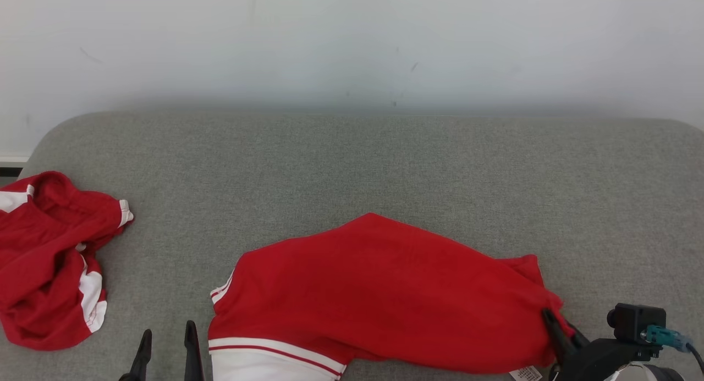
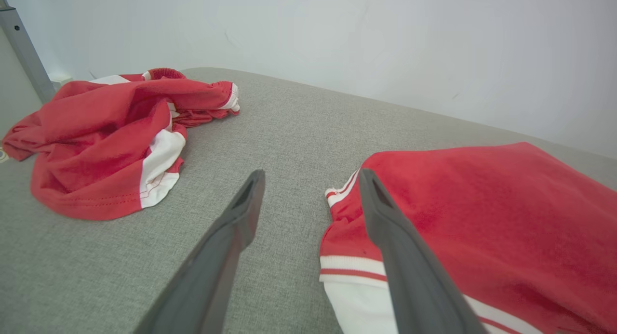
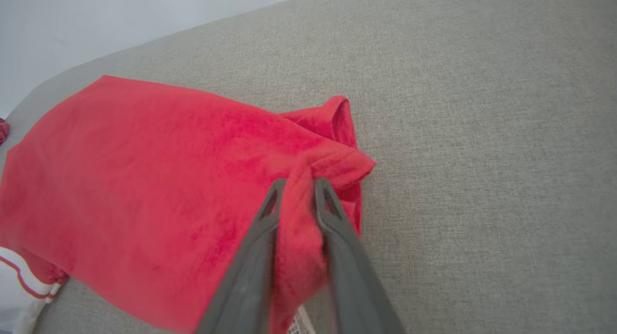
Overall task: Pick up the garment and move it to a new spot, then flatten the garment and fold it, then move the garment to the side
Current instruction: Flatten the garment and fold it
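Pinching a raised fold at the red jersey's [image 3: 144, 180] right end, the right claw [image 3: 299, 182] has its two dark fingers closed on the cloth, which bunches up between them. At the near left, the left claw [image 2: 311, 180] stands wide open with nothing in it, just beside the jersey's white-striped sleeve edge; whether its inner finger touches the cloth I can't tell.

The jersey lies along the near edge of the grey upholstered surface [image 1: 385, 166], long axis running left to right, so each claw sits at one end of it. The right one already has hold, and I'd judge the left end is the left arm's to take.

It is soft red knit, humped in the middle and loosely flat, with a white band at its near left corner. Farther left, well apart, lies a second red-and-white garment [image 1: 44, 260], crumpled. Beyond is a pale wall [image 1: 352, 40].
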You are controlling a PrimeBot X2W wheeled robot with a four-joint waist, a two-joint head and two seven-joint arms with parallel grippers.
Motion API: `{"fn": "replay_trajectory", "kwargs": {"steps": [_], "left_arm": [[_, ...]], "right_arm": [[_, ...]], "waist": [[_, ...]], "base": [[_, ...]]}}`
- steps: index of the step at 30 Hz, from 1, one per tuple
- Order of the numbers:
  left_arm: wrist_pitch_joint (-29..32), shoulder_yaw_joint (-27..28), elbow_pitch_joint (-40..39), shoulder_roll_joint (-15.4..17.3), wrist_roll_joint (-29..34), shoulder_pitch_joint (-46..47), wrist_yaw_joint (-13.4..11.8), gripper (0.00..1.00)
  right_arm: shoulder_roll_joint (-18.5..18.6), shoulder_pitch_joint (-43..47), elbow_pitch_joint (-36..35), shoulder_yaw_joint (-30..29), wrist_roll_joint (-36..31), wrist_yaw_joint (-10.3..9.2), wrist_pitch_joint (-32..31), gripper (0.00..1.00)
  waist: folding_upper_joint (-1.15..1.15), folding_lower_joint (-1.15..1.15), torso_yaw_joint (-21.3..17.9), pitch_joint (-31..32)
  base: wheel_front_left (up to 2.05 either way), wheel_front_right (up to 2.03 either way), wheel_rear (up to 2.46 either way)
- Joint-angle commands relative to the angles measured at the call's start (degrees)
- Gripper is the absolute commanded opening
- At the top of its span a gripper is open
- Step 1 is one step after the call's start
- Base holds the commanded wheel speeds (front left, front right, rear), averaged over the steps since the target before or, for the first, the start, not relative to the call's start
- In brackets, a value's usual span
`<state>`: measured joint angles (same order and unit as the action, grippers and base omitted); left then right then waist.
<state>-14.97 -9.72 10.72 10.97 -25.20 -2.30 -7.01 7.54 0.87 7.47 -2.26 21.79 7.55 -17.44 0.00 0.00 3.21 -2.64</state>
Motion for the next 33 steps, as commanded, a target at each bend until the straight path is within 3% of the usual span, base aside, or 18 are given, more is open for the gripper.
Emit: {"fn": "replay_trajectory", "kwargs": {"steps": [1,7,12,17,21,22,23,27,33], "left_arm": [[-0.21,0.01,0.24,-0.31,0.24,0.52,0.21,1.0],[-0.21,0.11,0.44,-0.85,0.57,0.98,0.37,1.0],[-0.21,-0.23,0.98,-1.34,0.96,1.54,0.85,1.0],[-0.21,-0.48,1.5,-2.1,1.42,2.15,1.2,1.0],[-0.21,-0.52,2.25,-2.34,1.54,2.63,1.71,1.0],[-0.21,-0.66,2.52,-2.39,1.56,2.68,1.97,1.0],[-0.21,-0.75,2.77,-2.4,1.53,2.67,2.0,1.0],[-0.21,-0.27,3.36,-2.15,1.33,2.25,2.32,1.0],[-0.21,0.36,3.31,-1.68,1.36,0.36,2.38,1.0]], "right_arm": [[-0.04,-0.34,0.41,0.21,-0.08,-0.13,0.51,0.0],[1.54,-4.66,-2.1,1.4,0.92,-0.13,8.26,0.0],[2.52,-11.88,-0.48,5.44,0.85,-0.13,7.1,0.0],[1.94,-21.4,7.65,10.4,-0.24,-0.13,6.0,0.0],[2.46,-27.59,18.27,13.42,-2.37,-0.13,9.68,0.0],[2.64,-28.74,21.08,13.91,-2.95,-0.13,10.94,0.33],[2.64,-29.67,23.37,14.38,-3.02,-0.13,12.04,1.0],[2.82,-31.37,27.93,14.35,-0.62,-0.13,19.31,1.0],[6.06,-26.13,26.22,11.57,2.32,-0.13,30.02,1.0]], "waist": [[0.0,0.0,0.07,-0.04],[0.0,0.0,0.65,-0.29],[0.0,0.0,1.77,-0.47],[0.0,0.0,2.66,-0.46],[0.0,0.0,3.28,-0.25],[0.0,0.0,3.45,-0.11],[0.0,0.0,3.56,0.04],[0.0,0.0,3.14,0.81],[0.0,0.0,1.85,2.48]], "base": [[0.0,0.0,0.0],[0.0,0.0,0.0],[0.0,0.0,0.0],[0.0,0.0,0.0],[0.0,0.0,0.0],[0.0,0.0,0.0],[0.0,0.0,0.0],[0.0,0.0,0.0],[0.0,0.0,0.0]]}}
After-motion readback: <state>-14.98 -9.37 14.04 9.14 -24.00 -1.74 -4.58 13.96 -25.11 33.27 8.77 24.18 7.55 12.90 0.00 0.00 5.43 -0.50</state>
